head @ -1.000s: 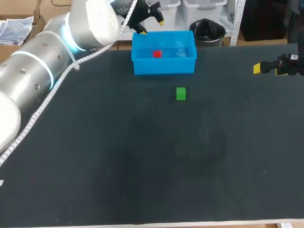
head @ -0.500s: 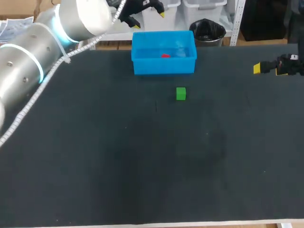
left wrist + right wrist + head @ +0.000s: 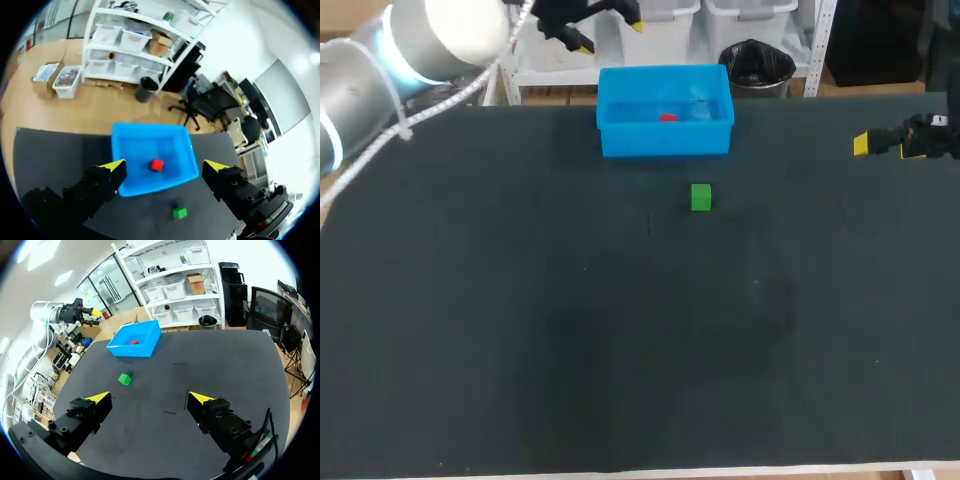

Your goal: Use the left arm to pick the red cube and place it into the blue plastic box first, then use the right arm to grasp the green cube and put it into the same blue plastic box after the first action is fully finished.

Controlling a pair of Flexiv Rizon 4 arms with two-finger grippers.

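Bench (image 3: 620,340): dark, matte surface.

Green cube (image 3: 701,197): sits flat on the bench in front of the box (image 3: 665,142), near it but not touching. It is small and bright green, with its edges about parallel to the box's front wall.

Right end effector (image 3: 150,397): at the bench's right edge, well apart from the green cube. The head view shows one yellow tip plainly and just a yellow edge of the other. The right wrist view shows both fingers spread wide with nothing between them, and the green cube lies ahead of them on the bench.

Box: blue plastic, open-topped, at the far edge of the bench.

Red cube (image 3: 157,164): inside the box. From the head view only a red sliver shows above the front wall. The left wrist view looks down into the box and shows the whole cube resting on the floor near the middle, clear of the walls.

Left end effector (image 3: 610,33): raised beyond the box's far left corner, fingers apart, holding nothing. In its own view the box and the red cube sit between its two tips.
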